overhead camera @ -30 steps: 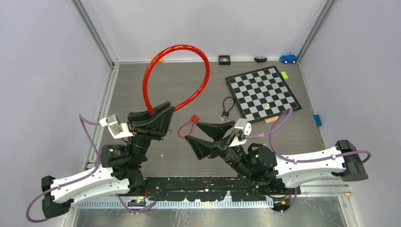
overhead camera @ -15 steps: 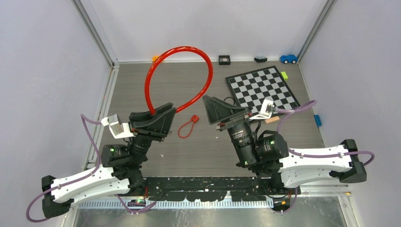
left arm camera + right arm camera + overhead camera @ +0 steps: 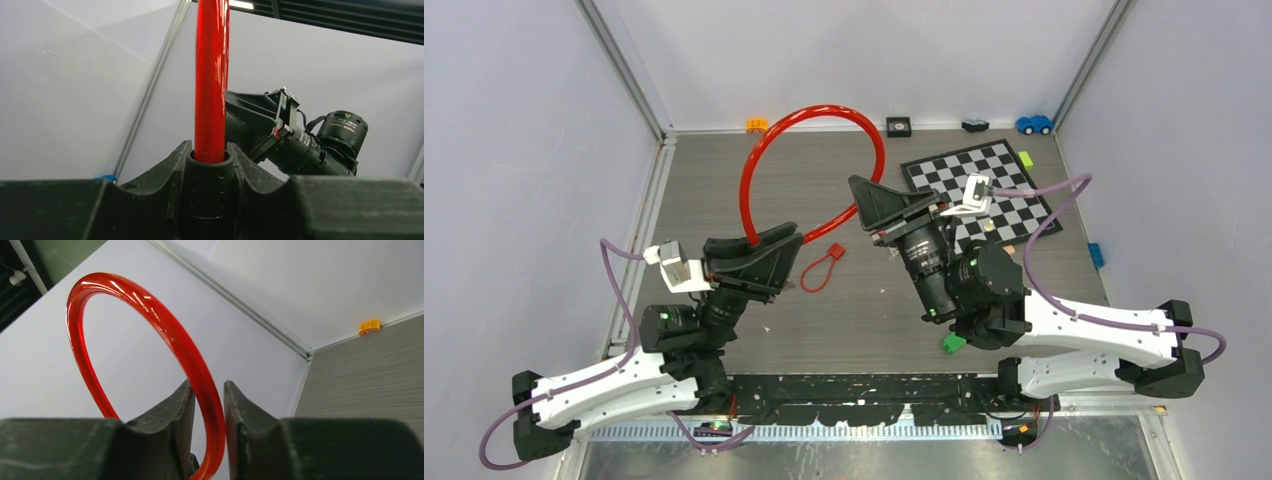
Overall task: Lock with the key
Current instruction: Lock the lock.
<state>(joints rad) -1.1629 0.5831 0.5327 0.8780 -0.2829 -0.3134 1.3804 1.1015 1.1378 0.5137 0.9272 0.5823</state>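
One pincer held the red cable lock (image 3: 824,108), whose loop arched above the counter (image 3: 844,320). The left pincer (image 3: 210,165) was clamped on the black collar (image 3: 207,192) at one end of the cable. The right pincer (image 3: 207,400) was closing its fingers around the cable's other stretch. A small red tag (image 3: 834,251) lay on the counter between the arms.

Right hand (image 3: 862,207) swung from table centre to red cable loop (image 3: 819,110); fingers (image 3: 180,410) narrowed around it, grip uncertain.
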